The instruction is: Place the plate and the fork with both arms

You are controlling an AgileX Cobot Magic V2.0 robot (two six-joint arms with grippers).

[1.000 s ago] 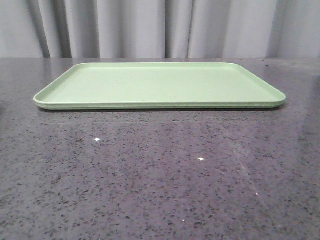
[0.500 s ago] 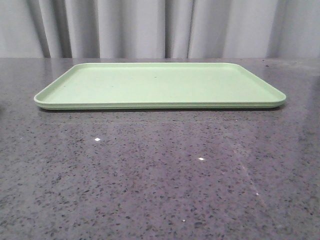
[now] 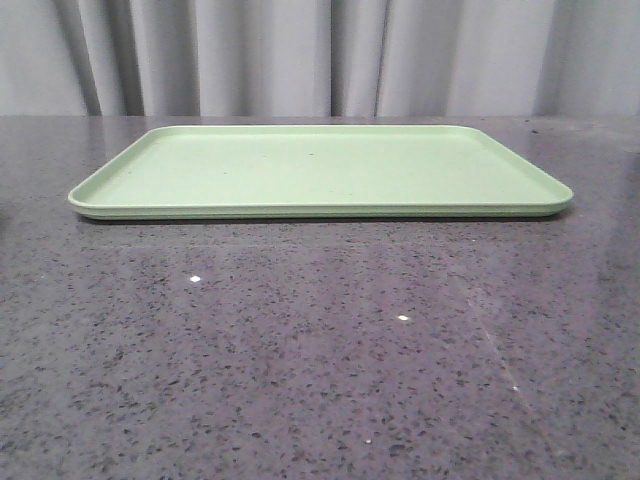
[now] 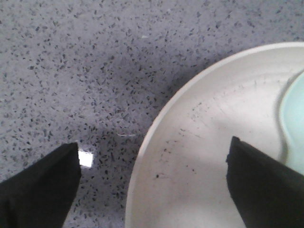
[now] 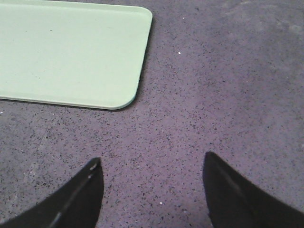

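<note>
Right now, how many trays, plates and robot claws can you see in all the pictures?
Light-green tray: 1
Cream plate: 1
Left claw, open: 1
Right claw, open: 1
Total: 4

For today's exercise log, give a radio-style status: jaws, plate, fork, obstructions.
Left gripper open, jaws straddling the plate rim. Right gripper open, empty, over bare table beside the tray. Fork not in view. Nothing blocking.

Cream plate [image 4: 199,156] (lightly scuffed) lies flat on the countertop [image 4: 71,71].
</note>
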